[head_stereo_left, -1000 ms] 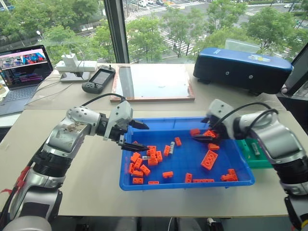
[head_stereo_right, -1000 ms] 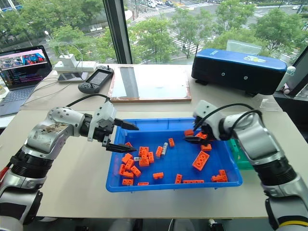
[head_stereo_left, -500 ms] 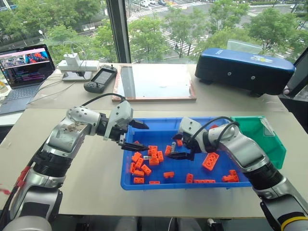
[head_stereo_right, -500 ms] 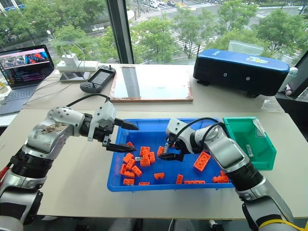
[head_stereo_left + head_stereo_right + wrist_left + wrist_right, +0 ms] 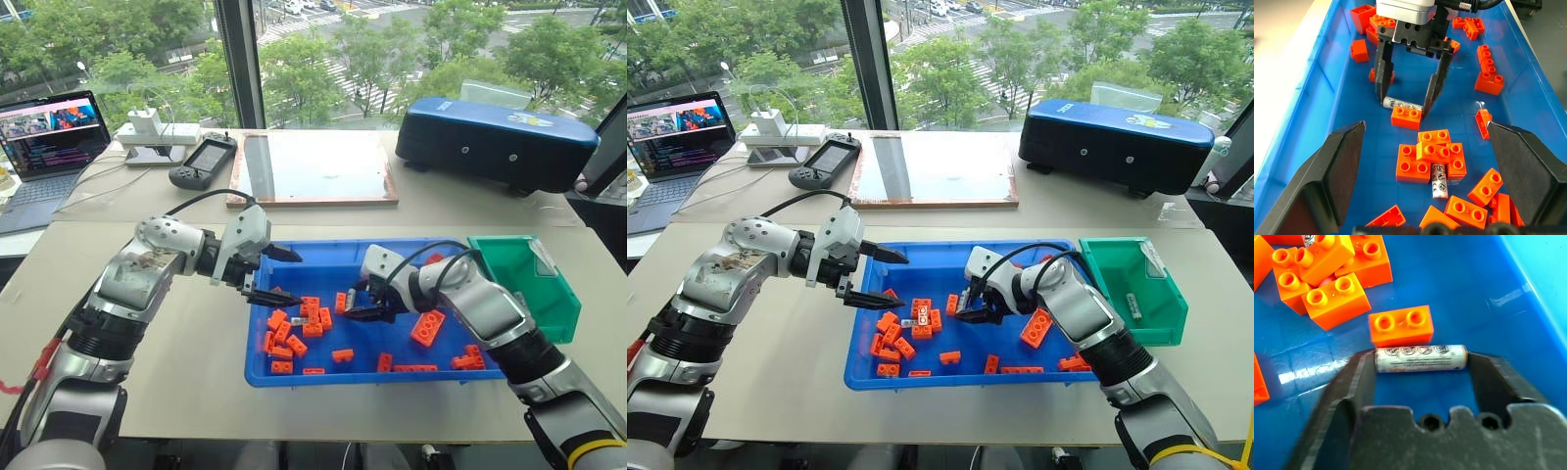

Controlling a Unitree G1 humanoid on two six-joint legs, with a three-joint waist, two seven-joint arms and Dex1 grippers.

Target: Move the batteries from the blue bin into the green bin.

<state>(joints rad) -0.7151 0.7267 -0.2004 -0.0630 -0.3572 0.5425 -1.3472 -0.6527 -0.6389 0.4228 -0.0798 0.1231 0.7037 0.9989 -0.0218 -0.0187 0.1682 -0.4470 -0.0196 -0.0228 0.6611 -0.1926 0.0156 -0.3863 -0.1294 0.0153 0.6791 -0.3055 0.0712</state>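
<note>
One second has carried our right claw [image 5: 972, 305] from right of the blue bin's middle, over the bricks toward its back, down and across to the bin's middle. Our view has shifted a little too, so we count as movement only the arm's travel within the tray. The claw's fingers were spread wide and are now drawn in around a battery [image 5: 1420, 358]: the right wrist view shows one finger at each end of it, touching or very nearly so, with an orange brick [image 5: 1400, 326] lying just beyond it. We judge the grasp is forming but not proven, since the battery lies on the bin floor. That would make this the pick-up stage, with lift and carry to the green bin left to do.

Our left claw [image 5: 270, 277] hangs wide open and empty above the left end of the bin, unchanged from a second ago.

A second battery [image 5: 1439, 181] lies half tucked under bricks between the two claws. Inside the green bin one small grey cylinder [image 5: 1133, 305] shows, probably a battery already delivered, though we cannot be sure. Any batteries buried beneath the brick heap we cannot make out.
</note>
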